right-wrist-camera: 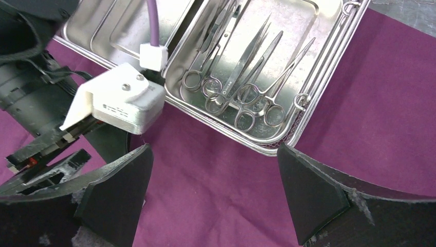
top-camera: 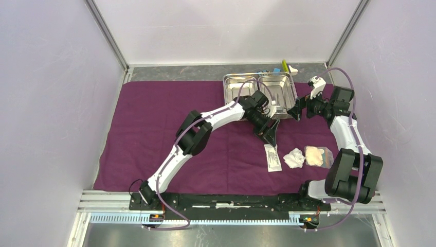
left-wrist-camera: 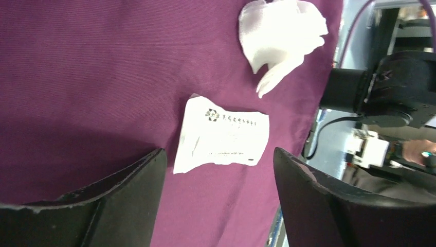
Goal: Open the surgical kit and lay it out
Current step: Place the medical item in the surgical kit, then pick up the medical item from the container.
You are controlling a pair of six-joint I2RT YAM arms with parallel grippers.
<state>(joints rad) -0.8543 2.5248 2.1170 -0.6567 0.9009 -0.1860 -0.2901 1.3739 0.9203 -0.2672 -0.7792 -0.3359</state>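
**Laying out half done: cloth open, instruments not yet out of the tray**

The plum-purple cloth [top-camera: 154, 134] lies spread flat over the table [top-camera: 180, 72], so the opening looks complete. On it sit the white packet [top-camera: 273, 157], a crumpled gauze pad [top-camera: 294, 158] just beside it, and a pale pinkish pad [top-camera: 318, 156] next along. The left hand [top-camera: 271, 135] hovers over the packet, released and empty. The steel tray [top-camera: 241, 78] stands at the cloth's far edge. Its right compartment holds the scissor-handled instruments [right-wrist-camera: 241, 82], which are not yet laid out. The right hand [top-camera: 297, 110], spread wide and empty, waits at the tray's near corner.
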